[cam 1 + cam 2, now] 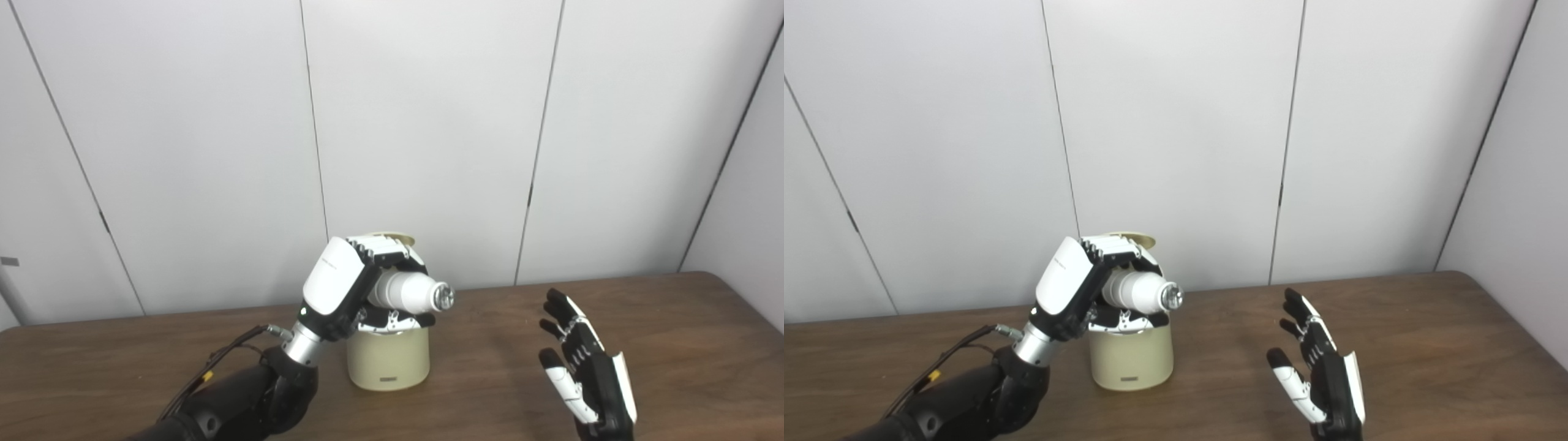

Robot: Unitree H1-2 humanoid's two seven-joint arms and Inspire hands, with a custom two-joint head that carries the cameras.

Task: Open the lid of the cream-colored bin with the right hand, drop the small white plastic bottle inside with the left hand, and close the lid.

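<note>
We see left hand at frame centre-left, fingers wrapped around small white plastic bottle. Bottle lies roughly horizontal, cap end toward frame right, held directly above cream-colored bin. Bin stands on brown desk, centre of frame. Lid appears raised, edge visible behind hand. Right hand at lower right, fingers spread, grasping nothing, well apart from bin.
</note>
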